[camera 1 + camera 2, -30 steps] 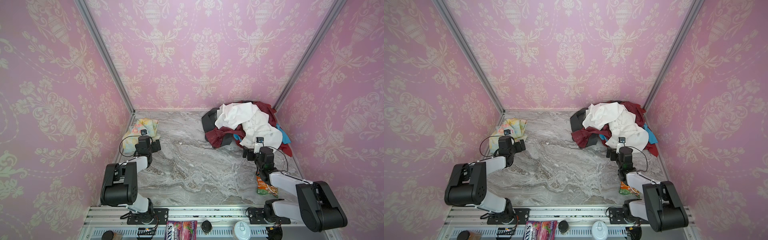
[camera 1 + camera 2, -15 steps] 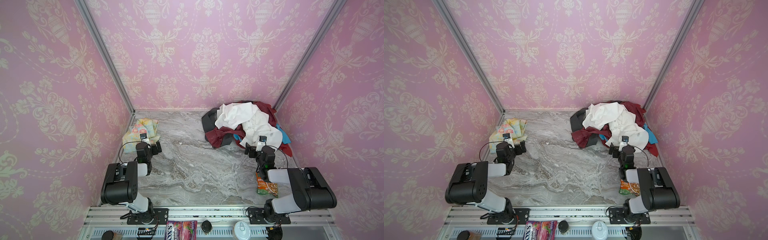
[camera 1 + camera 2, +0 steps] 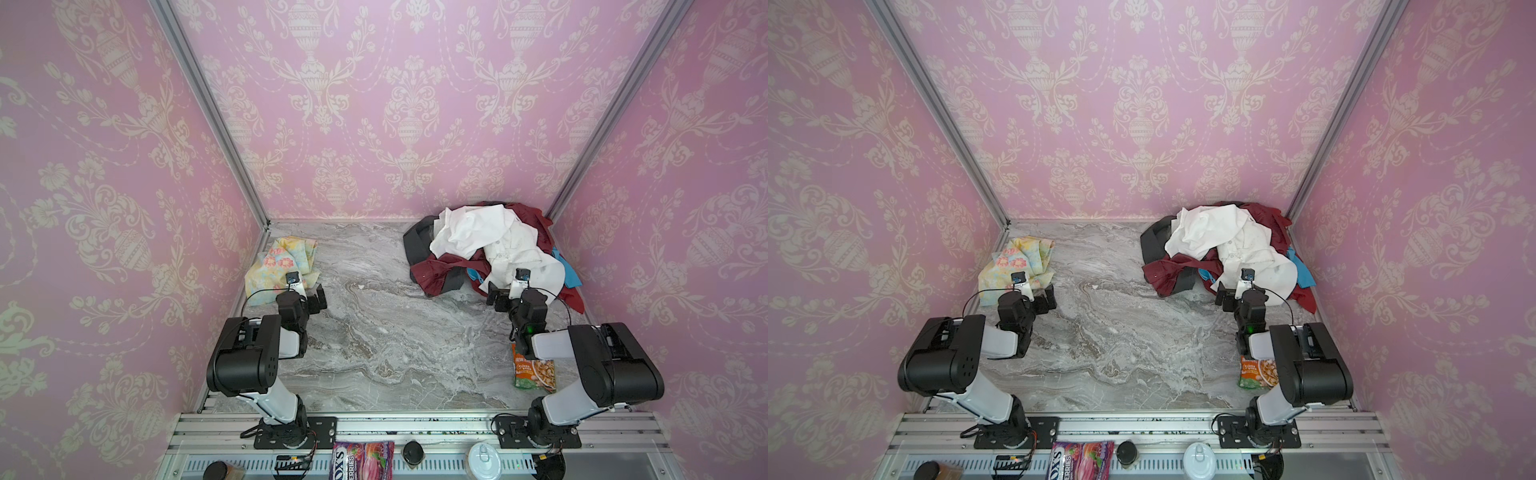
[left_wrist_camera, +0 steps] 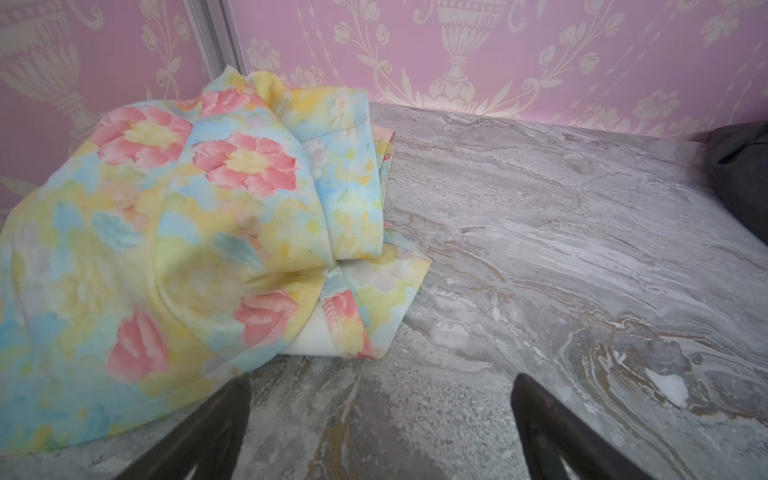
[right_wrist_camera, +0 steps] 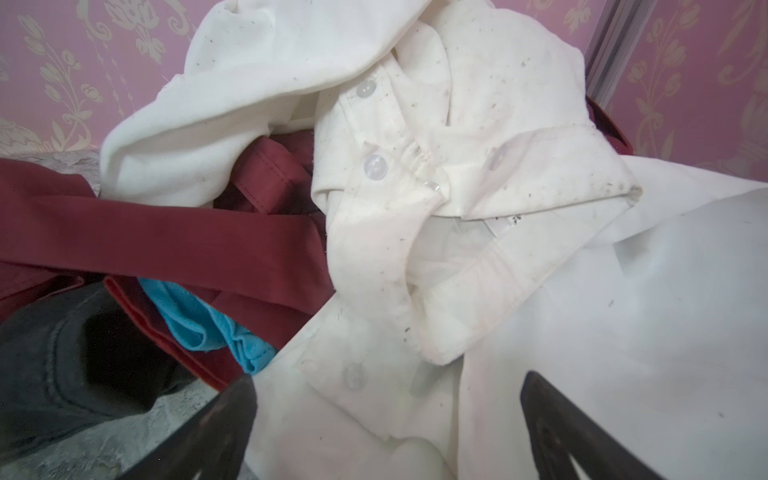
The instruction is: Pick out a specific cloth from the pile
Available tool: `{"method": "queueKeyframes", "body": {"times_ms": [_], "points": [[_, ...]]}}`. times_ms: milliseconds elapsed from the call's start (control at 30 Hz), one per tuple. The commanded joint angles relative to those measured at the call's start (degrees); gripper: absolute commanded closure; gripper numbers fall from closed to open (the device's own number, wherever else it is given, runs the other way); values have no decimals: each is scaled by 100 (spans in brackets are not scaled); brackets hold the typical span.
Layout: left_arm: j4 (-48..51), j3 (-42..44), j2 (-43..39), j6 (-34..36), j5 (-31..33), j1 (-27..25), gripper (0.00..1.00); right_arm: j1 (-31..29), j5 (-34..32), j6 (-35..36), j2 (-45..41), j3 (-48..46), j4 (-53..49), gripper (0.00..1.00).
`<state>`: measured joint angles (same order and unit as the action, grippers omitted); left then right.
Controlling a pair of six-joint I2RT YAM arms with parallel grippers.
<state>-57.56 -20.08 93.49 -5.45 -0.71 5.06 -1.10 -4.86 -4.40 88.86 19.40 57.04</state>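
Yellow floral cloth (image 3: 278, 264) well apart from pile (image 3: 498, 245); left hand (image 3: 316, 298), right hand (image 3: 500, 297) both spread, empty.

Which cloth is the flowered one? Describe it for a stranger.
Go to the marble table's far left corner. The cloth lies crumpled there, just ahead of the open left gripper. It alone is pastel yellow with pink flowers; the pile opposite is white, maroon, grey and blue.

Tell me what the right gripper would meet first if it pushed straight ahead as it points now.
Most likely the white shirt on the near side of the pile; it lies right ahead of the open right gripper. Depth is unclear.
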Motion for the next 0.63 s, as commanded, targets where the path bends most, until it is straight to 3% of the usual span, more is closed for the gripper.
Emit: {"method": "queueKeyframes", "body": {"times_ms": [0, 600], "points": [[-159, 34, 29, 175, 213, -75, 1, 8, 21, 93, -22, 58, -99, 0], [-194, 48, 28, 203, 111, -75, 1, -4, 109, 137, -22, 100, -175, 0]]}}
